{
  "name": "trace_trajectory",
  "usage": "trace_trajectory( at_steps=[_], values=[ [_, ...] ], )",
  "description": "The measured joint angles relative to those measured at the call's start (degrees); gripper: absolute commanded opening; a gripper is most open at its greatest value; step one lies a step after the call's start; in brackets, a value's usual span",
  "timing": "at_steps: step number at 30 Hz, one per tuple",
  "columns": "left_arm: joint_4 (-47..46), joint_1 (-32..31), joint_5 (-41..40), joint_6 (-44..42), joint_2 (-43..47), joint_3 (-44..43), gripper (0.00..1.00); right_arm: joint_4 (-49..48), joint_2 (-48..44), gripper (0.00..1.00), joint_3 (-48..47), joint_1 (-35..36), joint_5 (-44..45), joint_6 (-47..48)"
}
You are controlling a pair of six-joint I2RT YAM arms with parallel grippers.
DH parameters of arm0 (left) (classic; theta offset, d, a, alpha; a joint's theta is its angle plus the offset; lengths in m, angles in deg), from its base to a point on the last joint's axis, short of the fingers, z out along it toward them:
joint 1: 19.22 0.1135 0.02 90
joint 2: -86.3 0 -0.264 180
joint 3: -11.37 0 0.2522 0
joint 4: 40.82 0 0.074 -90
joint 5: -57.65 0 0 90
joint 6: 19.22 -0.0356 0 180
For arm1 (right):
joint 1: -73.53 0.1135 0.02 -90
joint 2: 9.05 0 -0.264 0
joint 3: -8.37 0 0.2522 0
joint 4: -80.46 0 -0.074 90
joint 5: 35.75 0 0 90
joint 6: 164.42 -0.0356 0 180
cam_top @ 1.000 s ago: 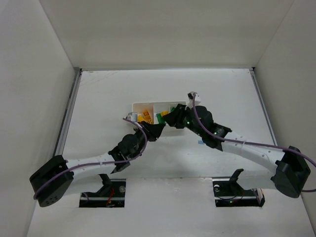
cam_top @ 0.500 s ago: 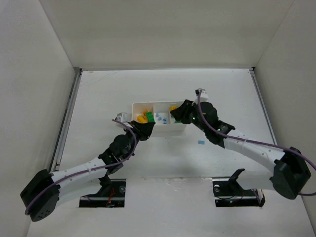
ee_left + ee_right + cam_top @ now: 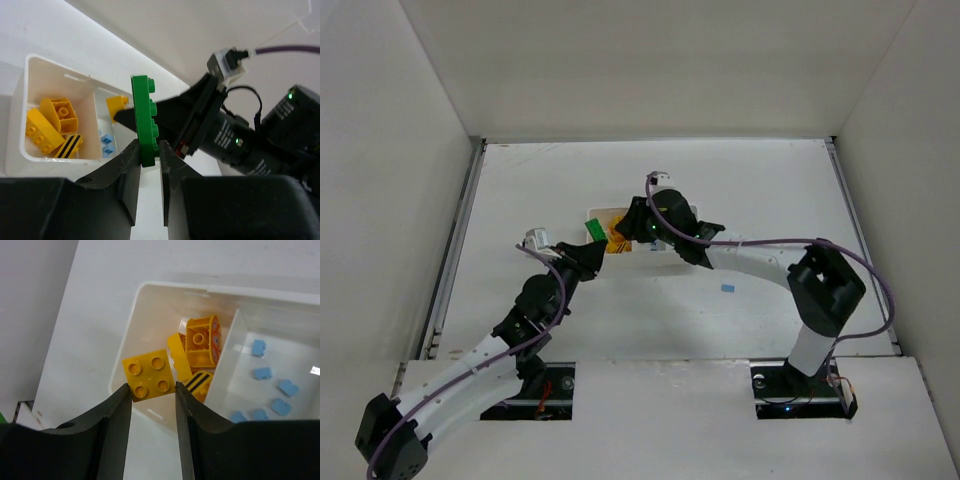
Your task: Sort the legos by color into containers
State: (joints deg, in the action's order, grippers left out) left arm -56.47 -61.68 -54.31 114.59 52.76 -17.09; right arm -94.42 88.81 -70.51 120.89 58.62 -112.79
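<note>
The white tray [image 3: 604,211] is mostly hidden under my right arm in the top view. My left gripper [image 3: 149,150] is shut on a bright green brick [image 3: 145,120], held upright just in front of the tray; this brick also shows in the top view [image 3: 592,228]. My right gripper [image 3: 152,390] is shut on a yellow four-stud brick [image 3: 150,374] above the tray's left compartment, which holds several yellow bricks [image 3: 200,347]. The middle compartment holds several pale blue bricks [image 3: 272,387]. The right compartment is hidden.
One pale blue brick [image 3: 727,288] lies on the table right of centre, in front of the tray. My two grippers are close together at the tray's left end [image 3: 22,145]. The enclosure walls stand on both sides and behind.
My right gripper has swung left from the tray's right end to over the left compartment with the yellow brick. My left gripper has moved left and back with the green brick.
</note>
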Motion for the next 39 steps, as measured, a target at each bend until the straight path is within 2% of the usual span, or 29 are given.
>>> trace_trajectory(
  at_steps=[4, 6, 11, 13, 15, 18, 20, 24, 29, 39],
  values=[
    [1.7, 0.15, 0.81, 0.13, -0.39, -0.02, 0.09, 0.0, 4.79, 0.54, -4.61, -0.07, -0.68, -0.52],
    [2.12, 0.15, 1.05, 0.13, -0.44, -0.02, 0.09, 0.24, 5.18, 0.59, -4.74, -0.15, -0.98, -0.87],
    [2.29, 0.09, 1.64, 0.15, -2.36, -0.26, 0.1, 0.22, 4.2, 0.59, -4.11, -1.01, -1.77, -0.9],
    [2.27, -0.24, 1.95, 0.13, -4.33, -0.87, 0.1, 0.11, 1.88, 0.55, -1.97, -1.97, -1.86, -0.92],
    [2.16, -0.72, 2.45, 0.11, -6.75, -1.92, 0.1, -0.44, -1.51, 0.48, 0.96, -3.45, -1.84, -1.03],
    [1.73, -1.51, 3.69, 0.09, -12.44, -4.74, 0.1, -2.05, -8.41, 0.31, 7.02, -5.99, -1.29, -1.2],
    [1.51, -1.95, 5.4, 0.04, -18.16, -8.17, 0.1, -3.69, -14.45, 0.26, 12.5, -7.93, 0.09, -1.38],
    [0.55, -3.21, 8.15, -0.07, -30.42, -15.74, 0.11, -5.25, -26.47, 0.27, 22.64, -11.1, 3.76, -1.44],
    [0.37, -4.76, 10.47, -0.55, -44.72, -25.35, 0.11, -5.53, -36.94, 0.34, 31.26, -14.27, 6.36, -0.98],
    [4.33, -5.11, 11.45, -3.04, -60.92, -40.17, 0.14, -3.72, -43.95, 0.4, 37.83, -15.67, 10.08, -0.83]
  ],
)
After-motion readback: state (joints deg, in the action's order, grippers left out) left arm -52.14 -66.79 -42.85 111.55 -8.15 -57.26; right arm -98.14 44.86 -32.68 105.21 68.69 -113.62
